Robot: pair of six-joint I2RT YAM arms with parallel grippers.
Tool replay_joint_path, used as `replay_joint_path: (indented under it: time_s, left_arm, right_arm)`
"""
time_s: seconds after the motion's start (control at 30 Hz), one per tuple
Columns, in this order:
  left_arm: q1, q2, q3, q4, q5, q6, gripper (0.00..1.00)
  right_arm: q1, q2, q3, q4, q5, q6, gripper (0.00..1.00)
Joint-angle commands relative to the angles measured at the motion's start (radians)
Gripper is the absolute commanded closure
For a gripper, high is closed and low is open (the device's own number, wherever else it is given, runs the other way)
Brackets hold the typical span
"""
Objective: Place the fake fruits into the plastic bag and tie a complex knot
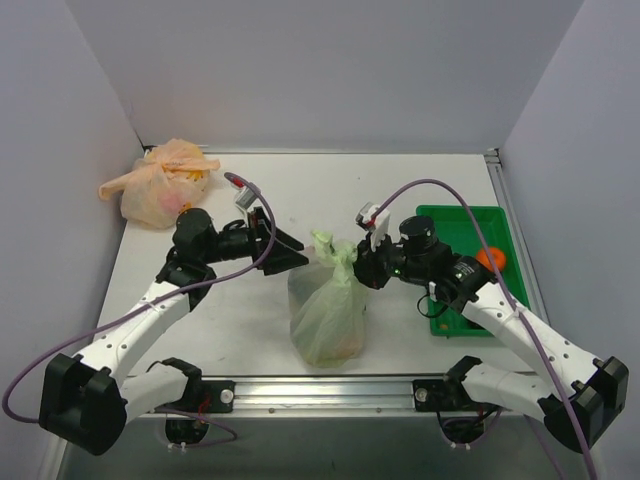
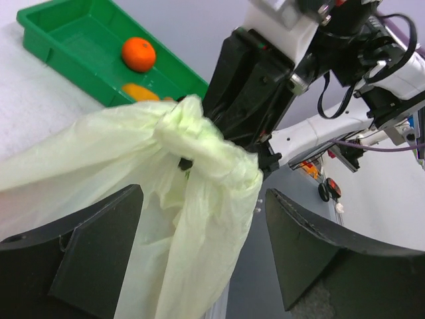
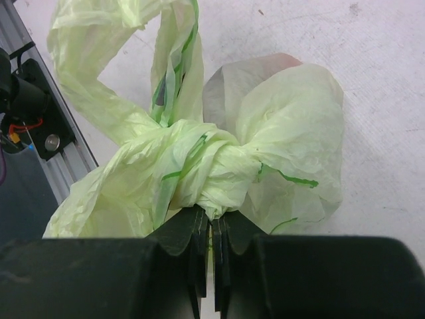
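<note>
The pale green plastic bag [image 1: 325, 310] stands mid-table, its handles tied in a knot [image 1: 337, 256] on top. My right gripper [image 3: 212, 222] is shut on a twist of the bag just under the knot [image 3: 206, 166]. My left gripper [image 1: 297, 250] hangs open just left of the knot, and in the left wrist view its fingers [image 2: 99, 246] stand wide on either side of a loose hanging fold of the bag [image 2: 199, 226] without touching it. The fake fruits inside the bag are mostly hidden. One orange [image 1: 491, 259] lies in the green tray, with a yellow-orange piece [image 2: 139, 92] near it.
The green tray [image 1: 470, 225] sits at the right, beside my right arm. A filled peach-orange bag [image 1: 160, 185] rests at the back left corner. A metal rail [image 1: 330, 390] runs along the near edge. Walls close in the left, back and right.
</note>
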Motion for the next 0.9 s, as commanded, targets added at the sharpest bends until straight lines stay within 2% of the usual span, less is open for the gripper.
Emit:
replay_joint_path:
  time_s: [0.0, 0.2, 0.27, 0.3, 0.33, 0.4, 0.43, 0.5, 0.7, 0.87]
  left_arm:
    - [-0.074, 0.016, 0.124, -0.193, -0.111, 0.148, 0.14]
    - [-0.166, 0.093, 0.221, -0.27, -0.252, 0.162, 0.13]
    - [-0.178, 0.114, 0.244, -0.27, -0.256, 0.144, 0.23]
    - [-0.178, 0.128, 0.248, -0.281, -0.265, 0.135, 0.31]
    - [-0.178, 0.134, 0.25, -0.296, -0.269, 0.116, 0.49]
    - [-0.157, 0.138, 0.236, -0.304, -0.26, 0.107, 0.7]
    - [-0.151, 0.133, 0.219, -0.315, -0.265, 0.112, 0.86]
    - [-0.117, 0.116, 0.196, -0.33, -0.265, 0.112, 0.98]
    - [-0.024, 0.078, 0.146, -0.397, -0.252, 0.153, 1.0]
    - [-0.011, 0.062, 0.132, -0.421, -0.254, 0.204, 1.0]
  right_arm:
    - [0.013, 0.016, 0.068, -0.033, 0.005, -0.058, 1.0]
    - [0.022, 0.032, 0.089, -0.063, 0.011, -0.087, 1.0]
    - [0.026, 0.033, 0.098, -0.073, 0.018, -0.098, 1.0]
    - [0.027, 0.032, 0.102, -0.077, 0.022, -0.104, 1.0]
    - [0.027, 0.03, 0.106, -0.089, 0.025, -0.11, 1.0]
    - [0.027, 0.021, 0.112, -0.105, 0.036, -0.128, 1.0]
    - [0.026, 0.015, 0.112, -0.117, 0.039, -0.136, 1.0]
    - [0.026, -0.002, 0.105, -0.126, 0.048, -0.148, 1.0]
    - [0.0, -0.046, 0.086, -0.159, 0.087, -0.165, 1.0]
    - [-0.043, -0.079, 0.076, -0.177, 0.088, -0.173, 1.0]
